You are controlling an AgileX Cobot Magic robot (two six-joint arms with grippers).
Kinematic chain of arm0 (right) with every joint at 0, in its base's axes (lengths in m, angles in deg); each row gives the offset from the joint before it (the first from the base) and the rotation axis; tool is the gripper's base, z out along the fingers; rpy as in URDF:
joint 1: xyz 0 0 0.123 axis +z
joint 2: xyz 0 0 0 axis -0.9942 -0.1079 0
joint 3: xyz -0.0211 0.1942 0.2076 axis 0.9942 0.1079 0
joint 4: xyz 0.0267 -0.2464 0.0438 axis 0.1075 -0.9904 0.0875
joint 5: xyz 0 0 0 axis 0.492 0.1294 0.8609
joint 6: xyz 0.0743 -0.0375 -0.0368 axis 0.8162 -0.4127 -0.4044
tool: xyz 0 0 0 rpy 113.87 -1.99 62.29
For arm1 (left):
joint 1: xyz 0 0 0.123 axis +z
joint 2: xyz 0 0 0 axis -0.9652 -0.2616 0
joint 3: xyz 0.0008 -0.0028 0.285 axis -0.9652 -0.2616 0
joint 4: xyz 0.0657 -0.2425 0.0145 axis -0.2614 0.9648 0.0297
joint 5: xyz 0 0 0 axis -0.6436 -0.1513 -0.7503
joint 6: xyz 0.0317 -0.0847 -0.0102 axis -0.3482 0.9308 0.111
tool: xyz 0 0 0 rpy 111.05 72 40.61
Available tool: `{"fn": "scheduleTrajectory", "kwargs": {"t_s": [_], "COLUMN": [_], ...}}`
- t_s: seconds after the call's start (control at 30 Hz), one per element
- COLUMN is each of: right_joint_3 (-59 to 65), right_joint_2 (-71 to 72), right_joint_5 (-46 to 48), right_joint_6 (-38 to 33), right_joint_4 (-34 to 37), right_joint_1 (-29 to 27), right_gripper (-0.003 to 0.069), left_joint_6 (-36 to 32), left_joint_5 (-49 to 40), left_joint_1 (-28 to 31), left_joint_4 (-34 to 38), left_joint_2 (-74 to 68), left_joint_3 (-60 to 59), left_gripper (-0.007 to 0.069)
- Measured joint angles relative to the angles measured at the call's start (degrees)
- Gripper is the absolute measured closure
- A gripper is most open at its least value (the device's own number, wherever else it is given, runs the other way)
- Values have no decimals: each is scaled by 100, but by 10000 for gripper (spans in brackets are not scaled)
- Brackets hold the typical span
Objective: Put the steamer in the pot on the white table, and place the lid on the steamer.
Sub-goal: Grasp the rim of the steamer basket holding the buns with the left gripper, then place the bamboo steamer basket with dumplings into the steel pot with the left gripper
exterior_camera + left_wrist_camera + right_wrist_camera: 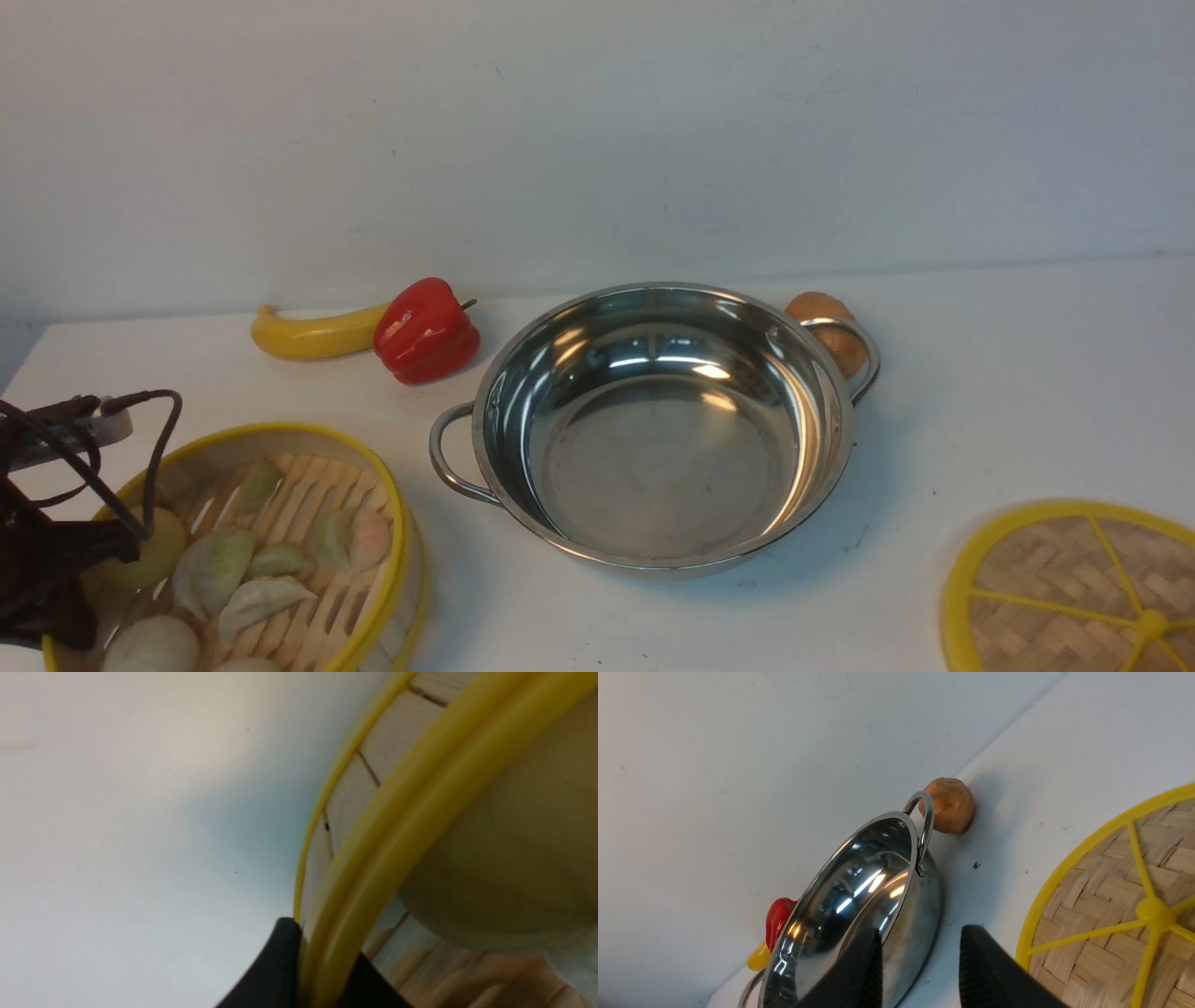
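Right now your left gripper is clamped on the steamer: one black finger presses the outside of its yellow rim and the other the inside, just beside a pale round bun. The steamer sits on the white table at the near left, with dumplings on its slats and the arm's cables looping over its left edge. The pot stands to its right, near but apart, one loop handle turned toward the steamer. Back left of the pot lie a banana and a red pepper, touching each other. A brown lump sits just behind the pot's other handle. The lid lies flat at the near right. Your right gripper is held out of the front view, jaws apart, holding nothing.
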Motion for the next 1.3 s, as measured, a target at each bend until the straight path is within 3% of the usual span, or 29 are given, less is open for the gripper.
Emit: {"fn": "scheduleTrajectory", "kwargs": {"t_s": [0.33,0.67,0.83,1.1,1.3], "right_joint_3": [0,0,0,0,0], "right_joint_2": [0,0,0,0,0], "right_joint_5": [50,185,213,230,260], "right_joint_6": [0,-68,-68,-68,-68], "right_joint_4": [0,0,0,0,0], "right_joint_1": [0,0,0,0,0], "right_gripper": [410,410,410,410,410], "left_joint_6": [0,5,-13,73,349], "left_joint_5": [-378,-1746,-1916,-1963,-2058], "left_joint_1": [0,0,-35,-836,-1881], "left_joint_4": [-104,-218,-182,-38,7], "left_joint_2": [68,268,268,190,-450], "left_joint_3": [22,1488,2093,2691,3475], "left_gripper": [601,601,601,601,601]}}
